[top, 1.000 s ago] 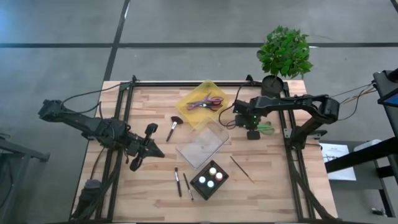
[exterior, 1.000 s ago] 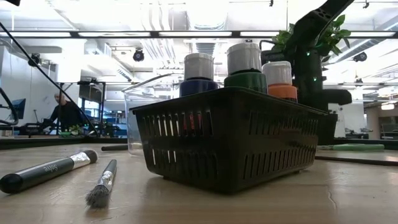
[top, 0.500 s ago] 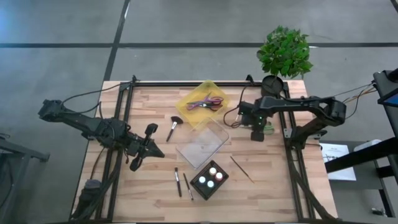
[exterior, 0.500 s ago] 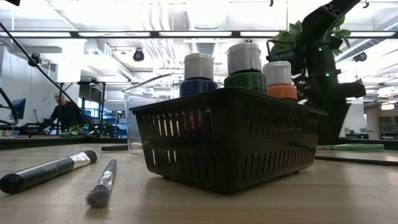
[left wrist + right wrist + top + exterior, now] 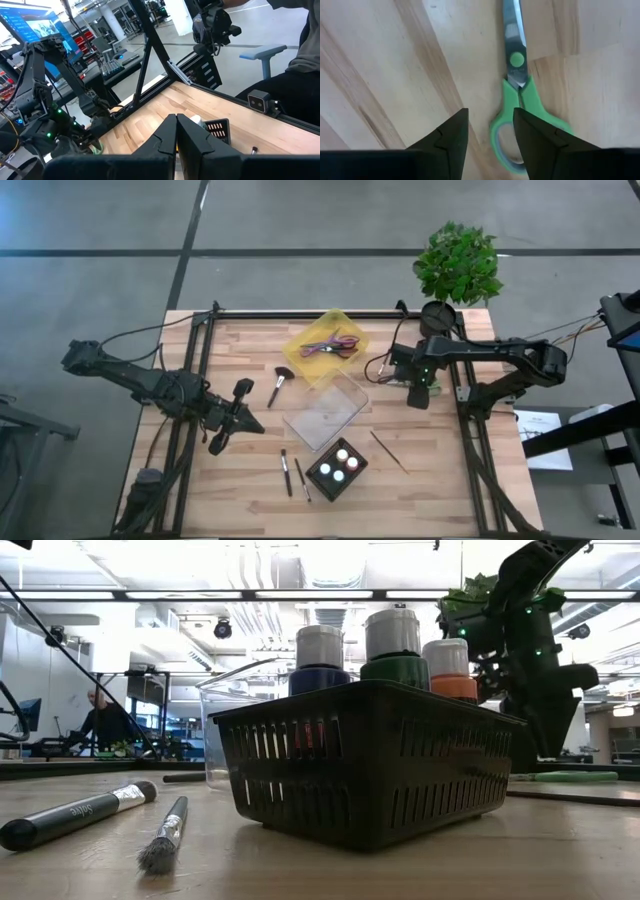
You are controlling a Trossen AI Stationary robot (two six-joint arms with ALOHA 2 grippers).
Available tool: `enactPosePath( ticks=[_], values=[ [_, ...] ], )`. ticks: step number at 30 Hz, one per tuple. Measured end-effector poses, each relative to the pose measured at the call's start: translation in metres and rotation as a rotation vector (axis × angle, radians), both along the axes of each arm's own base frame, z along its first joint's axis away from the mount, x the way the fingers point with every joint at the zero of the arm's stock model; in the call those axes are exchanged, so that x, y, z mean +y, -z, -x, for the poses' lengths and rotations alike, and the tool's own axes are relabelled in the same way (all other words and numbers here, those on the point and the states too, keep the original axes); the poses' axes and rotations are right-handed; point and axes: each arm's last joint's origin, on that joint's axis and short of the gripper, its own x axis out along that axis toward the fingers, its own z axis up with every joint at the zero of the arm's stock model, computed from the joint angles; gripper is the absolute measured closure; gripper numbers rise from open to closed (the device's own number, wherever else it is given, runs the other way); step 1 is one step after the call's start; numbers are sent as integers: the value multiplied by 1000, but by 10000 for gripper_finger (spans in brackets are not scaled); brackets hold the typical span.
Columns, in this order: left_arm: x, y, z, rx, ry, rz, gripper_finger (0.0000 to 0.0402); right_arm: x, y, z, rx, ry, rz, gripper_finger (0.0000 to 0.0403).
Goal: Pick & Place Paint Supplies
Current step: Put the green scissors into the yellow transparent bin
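Observation:
Four paint bottles with white caps, blue (image 5: 320,668), green (image 5: 393,655) and orange (image 5: 452,675) among them, stand in a black basket (image 5: 337,468) near the table's front. Brushes lie flat on the table: a fan brush (image 5: 278,386), two dark ones (image 5: 286,472) (image 5: 302,479) left of the basket, and a thin wooden one (image 5: 389,452) right of it. My right gripper (image 5: 490,137) points down, open, just above the handle of green scissors (image 5: 514,97) lying flat at the table's right. My left gripper (image 5: 176,135) hangs shut over the table's left part, holding nothing.
A clear plastic box (image 5: 325,412) sits mid-table. Behind it is a yellow tray (image 5: 312,330) holding red and purple scissors (image 5: 332,346). A potted plant (image 5: 457,265) stands at the far right corner. People show in the room beyond the table.
My right gripper has moved toward the table's right edge and risen a little, rolling about its own pointing line. It now stands over the green scissors, which have stayed flat on the table.

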Motion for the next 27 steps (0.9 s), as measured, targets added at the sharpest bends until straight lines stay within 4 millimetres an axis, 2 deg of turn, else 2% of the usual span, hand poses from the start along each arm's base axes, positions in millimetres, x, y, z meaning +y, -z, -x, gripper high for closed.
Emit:
enactPosePath(
  ticks=[18, 27],
  values=[
    [0, 0, 0, 3, 3, 2, 387, -7, 5, 5, 90, 207, 38, 248],
    [0, 0, 0, 3, 5, 3, 387, -7, 13, 3, 129, 241, -29, 248]
  ],
)
